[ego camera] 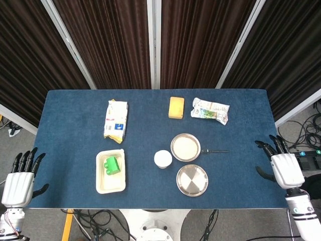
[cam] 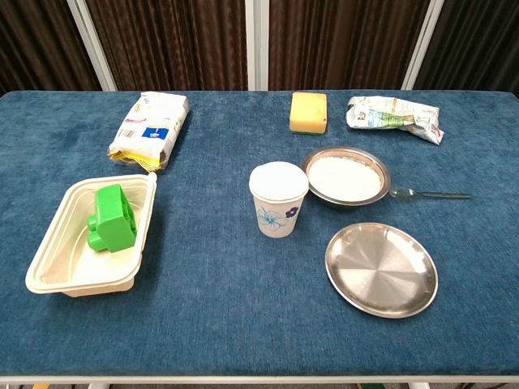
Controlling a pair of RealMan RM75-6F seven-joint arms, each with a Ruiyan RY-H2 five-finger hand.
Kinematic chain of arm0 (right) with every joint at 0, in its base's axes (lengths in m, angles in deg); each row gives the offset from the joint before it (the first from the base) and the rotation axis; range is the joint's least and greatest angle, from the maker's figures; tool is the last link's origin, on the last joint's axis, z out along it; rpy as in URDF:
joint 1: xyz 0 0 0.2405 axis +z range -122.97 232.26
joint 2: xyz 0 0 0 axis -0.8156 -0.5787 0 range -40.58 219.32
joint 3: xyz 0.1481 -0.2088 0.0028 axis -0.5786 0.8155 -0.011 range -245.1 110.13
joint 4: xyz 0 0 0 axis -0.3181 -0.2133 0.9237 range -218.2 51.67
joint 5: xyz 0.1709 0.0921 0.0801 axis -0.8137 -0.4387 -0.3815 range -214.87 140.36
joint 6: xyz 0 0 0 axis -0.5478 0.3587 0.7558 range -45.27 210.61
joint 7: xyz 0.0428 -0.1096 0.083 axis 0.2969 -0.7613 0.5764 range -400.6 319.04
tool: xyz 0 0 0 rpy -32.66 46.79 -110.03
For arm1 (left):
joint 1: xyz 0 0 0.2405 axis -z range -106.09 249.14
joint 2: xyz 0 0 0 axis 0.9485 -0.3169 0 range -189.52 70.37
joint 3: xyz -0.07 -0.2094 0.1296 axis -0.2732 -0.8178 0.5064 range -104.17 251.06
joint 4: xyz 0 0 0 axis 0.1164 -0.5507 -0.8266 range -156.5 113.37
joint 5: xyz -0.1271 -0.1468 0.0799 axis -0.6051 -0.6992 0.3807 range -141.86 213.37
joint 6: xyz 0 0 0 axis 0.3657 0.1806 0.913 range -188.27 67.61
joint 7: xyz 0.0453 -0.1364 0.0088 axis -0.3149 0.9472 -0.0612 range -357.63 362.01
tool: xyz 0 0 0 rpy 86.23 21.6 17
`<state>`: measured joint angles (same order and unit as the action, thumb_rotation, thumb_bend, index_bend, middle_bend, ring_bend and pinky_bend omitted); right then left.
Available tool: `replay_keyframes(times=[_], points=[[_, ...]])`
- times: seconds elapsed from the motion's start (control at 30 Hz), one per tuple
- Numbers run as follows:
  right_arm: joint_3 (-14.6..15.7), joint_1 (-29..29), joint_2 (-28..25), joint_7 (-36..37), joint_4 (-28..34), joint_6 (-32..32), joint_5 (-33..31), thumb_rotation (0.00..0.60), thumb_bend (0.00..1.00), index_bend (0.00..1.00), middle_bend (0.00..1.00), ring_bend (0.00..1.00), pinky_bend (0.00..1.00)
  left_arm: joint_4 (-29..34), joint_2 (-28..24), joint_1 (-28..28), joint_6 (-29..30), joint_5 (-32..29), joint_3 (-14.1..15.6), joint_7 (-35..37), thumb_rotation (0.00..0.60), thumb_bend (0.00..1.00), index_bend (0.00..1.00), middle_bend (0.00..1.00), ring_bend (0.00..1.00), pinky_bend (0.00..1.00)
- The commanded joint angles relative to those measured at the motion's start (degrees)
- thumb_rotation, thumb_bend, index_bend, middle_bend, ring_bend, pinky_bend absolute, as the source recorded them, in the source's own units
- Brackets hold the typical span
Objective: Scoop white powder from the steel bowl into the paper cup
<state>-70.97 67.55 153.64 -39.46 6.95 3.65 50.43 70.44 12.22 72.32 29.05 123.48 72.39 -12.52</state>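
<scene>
A steel bowl full of white powder sits right of the table's middle. A spoon lies on the cloth just right of it, handle pointing right. The white paper cup with a flower print stands upright to the bowl's front left. My left hand hangs off the table's front left corner, fingers spread, holding nothing. My right hand hovers over the table's right edge, fingers apart and empty. Neither hand shows in the chest view.
An empty steel plate lies in front of the bowl. A white tray holds a green block. At the back lie a yellow-white packet, a yellow sponge and a crumpled wrapper.
</scene>
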Motion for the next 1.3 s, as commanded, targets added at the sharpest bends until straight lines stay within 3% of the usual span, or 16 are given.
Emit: replay_keyframes(times=[0.03, 0.23, 0.6, 0.8, 1.3], points=[[-2.3, 4.2, 3.8, -5.4, -1.7, 5.5, -2.9, 0.6, 0.08, 0.17, 0.29, 0.05, 0.0, -0.1, 0.0, 0.1, -0.2, -0.2, 0.0, -0.1, 0.6, 0.04, 0.18, 0.12, 0.05, 0.03], [-4.4, 10.6, 9.9, -10.0, -6.9, 16.0, -8.7, 0.6, 0.06, 0.17, 0.28, 0.04, 0.0, -0.4, 0.4, 0.3, -0.7, -0.7, -0.1, 0.2, 0.6, 0.04, 0.18, 0.12, 0.05, 0.03], [-4.4, 16.9, 23.9, -15.2, -21.9, 22.9, -12.1, 0.6, 0.15, 0.4, 0.35, 0.06, 0.0, -0.8, 0.3, 0.0, -1.1, -2.1, -0.3, 1.5, 0.6, 0.04, 0.18, 0.12, 0.05, 0.03], [-3.9, 17.6, 27.2, -14.6, -26.8, 23.7, -12.6, 0.6, 0.16, 0.47, 0.4, 0.12, 0.0, -1.4, 0.4, 0.1, -1.3, -2.3, -0.3, 2.0, 0.6, 0.04, 0.18, 0.12, 0.05, 0.03], [-2.9, 18.9, 30.1, -12.5, -32.0, 26.4, -12.7, 0.6, 0.22, 0.51, 0.49, 0.19, 0.0, -2.8, 1.1, 0.5, -2.0, -2.6, -0.3, 2.9, 0.6, 0.04, 0.18, 0.12, 0.05, 0.03]])
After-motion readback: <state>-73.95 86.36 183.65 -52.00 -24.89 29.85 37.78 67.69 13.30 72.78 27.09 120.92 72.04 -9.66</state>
